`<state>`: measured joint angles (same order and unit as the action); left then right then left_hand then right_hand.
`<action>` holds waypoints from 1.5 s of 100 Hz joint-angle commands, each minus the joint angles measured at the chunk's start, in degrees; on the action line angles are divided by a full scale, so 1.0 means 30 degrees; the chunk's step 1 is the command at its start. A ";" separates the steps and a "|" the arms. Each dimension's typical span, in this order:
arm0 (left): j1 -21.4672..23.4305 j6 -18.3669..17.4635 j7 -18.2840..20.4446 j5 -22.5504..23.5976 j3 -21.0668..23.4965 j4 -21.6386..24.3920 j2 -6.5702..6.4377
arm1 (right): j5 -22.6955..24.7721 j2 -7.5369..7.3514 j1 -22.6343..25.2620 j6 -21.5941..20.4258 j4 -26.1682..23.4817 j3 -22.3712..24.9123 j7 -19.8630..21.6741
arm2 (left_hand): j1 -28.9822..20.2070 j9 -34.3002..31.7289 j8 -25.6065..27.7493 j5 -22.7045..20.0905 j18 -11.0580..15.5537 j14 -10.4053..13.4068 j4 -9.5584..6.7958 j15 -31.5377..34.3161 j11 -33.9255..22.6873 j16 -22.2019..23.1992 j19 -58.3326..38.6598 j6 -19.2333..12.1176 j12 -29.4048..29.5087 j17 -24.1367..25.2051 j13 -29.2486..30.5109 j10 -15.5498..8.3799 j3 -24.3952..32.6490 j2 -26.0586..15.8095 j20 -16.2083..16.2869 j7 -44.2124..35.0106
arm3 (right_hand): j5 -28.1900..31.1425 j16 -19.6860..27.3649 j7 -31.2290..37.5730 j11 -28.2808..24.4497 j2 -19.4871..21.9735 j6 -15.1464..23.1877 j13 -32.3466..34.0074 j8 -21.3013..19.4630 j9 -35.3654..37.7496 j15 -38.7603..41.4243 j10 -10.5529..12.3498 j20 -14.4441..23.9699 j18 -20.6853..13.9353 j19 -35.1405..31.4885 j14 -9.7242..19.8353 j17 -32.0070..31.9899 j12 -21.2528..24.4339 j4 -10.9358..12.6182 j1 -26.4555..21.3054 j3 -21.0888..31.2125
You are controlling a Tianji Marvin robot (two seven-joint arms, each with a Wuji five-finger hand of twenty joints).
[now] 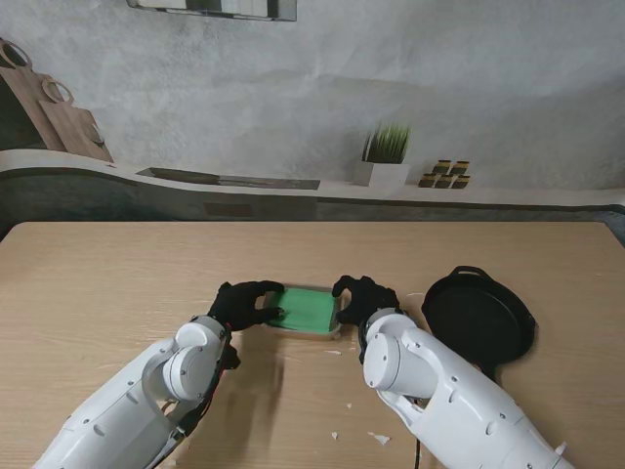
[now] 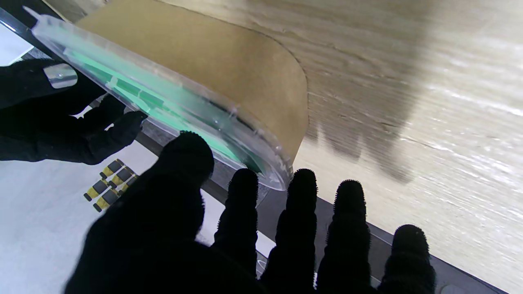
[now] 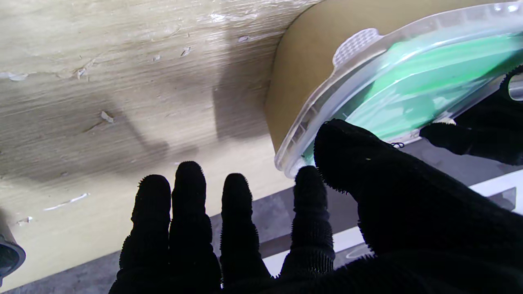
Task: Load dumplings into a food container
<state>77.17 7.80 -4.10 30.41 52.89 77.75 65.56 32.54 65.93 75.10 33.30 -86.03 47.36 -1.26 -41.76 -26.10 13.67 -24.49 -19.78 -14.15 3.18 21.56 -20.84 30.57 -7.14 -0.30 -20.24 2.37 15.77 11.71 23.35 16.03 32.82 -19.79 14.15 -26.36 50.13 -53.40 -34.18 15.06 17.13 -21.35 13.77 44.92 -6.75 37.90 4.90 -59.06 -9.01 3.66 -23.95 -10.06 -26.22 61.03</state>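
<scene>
The lidded food container [image 1: 311, 310] at desk [image 1: 98, 283] centre is gripped at its nine o'clock edge by the left hand [image 1: 244, 305] and three o'clock edge by the right hand [image 1: 363, 298]. A black pan [image 1: 480, 318] lies near, at three o'clock.

the food container [image 1: 311, 310] sits on the counter [image 1: 107, 283] near the middle, close to me. my left robot hand [image 1: 244, 305] is at its left end and my right robot hand [image 1: 363, 298] at its right end, both touching it. a pan [image 1: 479, 318] lies on the counter to the right of the right robot hand, apart from the container. a potted plant [image 1: 386, 156] stands on the ledge behind the counter
</scene>
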 commanded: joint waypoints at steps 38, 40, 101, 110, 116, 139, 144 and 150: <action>-0.0154 -0.0215 -0.0417 0.0884 -0.0571 -0.0816 0.0066 | 0.0697 0.0093 -0.0152 -0.0131 0.0648 -0.0586 0.0311 | 0.1492 0.2314 0.0376 0.0615 -0.0153 0.0797 -0.0417 0.0884 -0.1201 0.0720 -0.0763 0.1599 -0.1117 -0.0203 -0.1634 -0.1185 0.1857 0.2178 0.0836 -0.0304 | -0.2702 -0.0365 0.1383 -0.1100 -0.0983 -0.2498 -0.0632 -0.0488 -0.1640 0.0534 0.0838 -0.0574 -0.0848 -0.0839 0.0703 -0.0498 -0.0185 0.0599 0.0063 -0.0407; -0.0152 -0.0255 -0.0492 0.0909 -0.0572 -0.0848 0.0076 | 0.0702 0.0135 -0.0113 -0.0233 0.0685 -0.0546 0.0120 | 0.1551 0.2338 0.0377 0.0682 -0.0155 0.0814 -0.0408 0.0909 -0.1227 0.0735 -0.0774 0.1633 -0.1139 -0.0189 -0.1639 -0.1222 0.1861 0.2178 0.0859 -0.0302 | -0.2685 -0.0367 0.1401 -0.1097 -0.0970 -0.2429 -0.0640 -0.0481 -0.1639 0.0541 0.0838 -0.0573 -0.0851 -0.0844 0.0707 -0.0501 -0.0181 0.0604 0.0047 -0.0401; 0.0226 -0.0433 -0.1278 0.1339 -0.0279 -0.0958 0.0116 | 0.1092 0.0026 -0.0243 -0.1010 0.1129 -0.0880 0.0198 | 0.1879 0.2348 0.0524 0.0372 -0.0028 0.0775 -0.0311 0.1782 -0.1876 0.1432 -0.0920 0.1800 -0.2061 0.0022 -0.1962 -0.1232 0.1410 0.1289 0.1475 -0.0704 | -0.1625 -0.0311 0.0932 -0.0875 -0.1358 -0.2117 -0.0362 -0.0190 -0.1175 0.0477 0.0312 -0.0718 -0.0619 -0.0874 0.0458 -0.0439 -0.0076 0.0490 0.0329 -0.0692; 0.0370 -0.0505 -0.1208 0.1573 -0.0047 -0.0823 0.0029 | 0.1194 0.0021 -0.0327 -0.0910 0.1212 -0.1011 0.0224 | 0.1792 0.2478 0.0528 0.0260 -0.0007 0.0856 -0.0317 0.1678 -0.1751 0.1398 -0.0902 0.1550 -0.2030 0.0067 -0.2127 -0.1240 0.1307 0.1123 0.1514 -0.0720 | -0.2054 -0.0333 0.1204 -0.0996 -0.1454 -0.2551 -0.0388 -0.0242 -0.1313 0.0515 0.0459 -0.0737 -0.0699 -0.0867 0.0564 -0.0421 -0.0130 0.0483 0.0295 -0.0666; 0.0465 -0.0614 -0.1212 0.1738 0.0122 -0.0751 -0.0016 | 0.1229 0.0027 -0.0347 -0.0861 0.1222 -0.1042 0.0205 | 0.1708 0.2596 0.0517 0.0235 0.0045 0.0924 -0.0320 0.1592 -0.1672 0.1368 -0.0889 0.1320 -0.2001 0.0098 -0.2277 -0.1260 0.1222 0.0929 0.1538 -0.0700 | -0.2217 -0.0352 0.1319 -0.1090 -0.1480 -0.2654 -0.0367 -0.0248 -0.1327 0.0555 0.0558 -0.0743 -0.0710 -0.0872 0.0596 -0.0388 -0.0166 0.0488 0.0249 -0.0622; 0.0752 -0.1107 -0.2045 0.1945 0.0668 -0.0831 0.0062 | 0.1294 0.0120 -0.0274 -0.1086 0.1369 -0.0950 -0.0233 | 0.1098 0.3274 0.0384 0.0834 0.0223 0.1249 -0.0398 0.1260 -0.1430 0.1226 -0.0954 -0.0021 -0.1826 0.0121 -0.2859 -0.1534 0.0296 -0.0267 0.1798 -0.0395 | -0.2636 -0.0379 0.1535 -0.1174 -0.1299 -0.2197 -0.0314 -0.0183 -0.1247 0.0612 0.0412 -0.0761 -0.0660 -0.0898 0.0504 -0.0365 -0.0173 0.0490 0.0329 -0.0638; 0.0811 -0.1231 -0.2157 0.1872 0.0756 -0.0851 0.0086 | 0.1228 0.0206 -0.0169 -0.1320 0.1426 -0.0837 -0.0610 | 0.0994 0.3032 0.0381 0.0852 0.0228 0.1315 -0.0391 0.1257 -0.1491 0.1198 -0.0967 -0.0307 -0.1811 0.0136 -0.2725 -0.1612 0.0229 -0.0420 0.1838 -0.0398 | -0.2533 -0.0389 0.1555 -0.1217 -0.1335 -0.1901 -0.0144 -0.0152 -0.0919 0.0654 0.0361 -0.0752 -0.0574 -0.0947 0.0438 -0.0292 -0.0178 0.0517 0.0227 -0.0559; 0.0844 -0.1357 -0.2222 0.1916 0.0808 -0.0890 0.0075 | 0.1147 0.0243 -0.0076 -0.1534 0.1397 -0.0722 -0.0779 | 0.0775 0.2678 0.0418 0.0679 0.0190 0.1323 -0.0409 0.1282 -0.1575 0.1180 -0.0989 -0.0799 -0.1800 0.0103 -0.2525 -0.1687 0.0234 -0.0469 0.1879 -0.0506 | -0.2603 -0.0384 0.1490 -0.1179 -0.1259 -0.1704 -0.0080 -0.0110 -0.0854 0.0643 0.0356 -0.0759 -0.0551 -0.0953 0.0409 -0.0272 -0.0167 0.0515 0.0307 -0.0553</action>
<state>79.42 4.03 -11.48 36.25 55.16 75.14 65.69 36.22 66.10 73.87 29.47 -82.08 45.02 -4.37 -38.23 -17.82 14.26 -23.20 -19.94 -11.30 3.18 26.03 -25.66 34.05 -9.51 0.11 -25.43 1.85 9.14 9.23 25.35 16.74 37.09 -21.20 7.95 -26.84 54.31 -55.16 -35.60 8.62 16.47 -21.27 10.93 45.90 -5.35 36.18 3.62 -60.25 -7.66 3.00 -24.22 -9.67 -25.69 59.76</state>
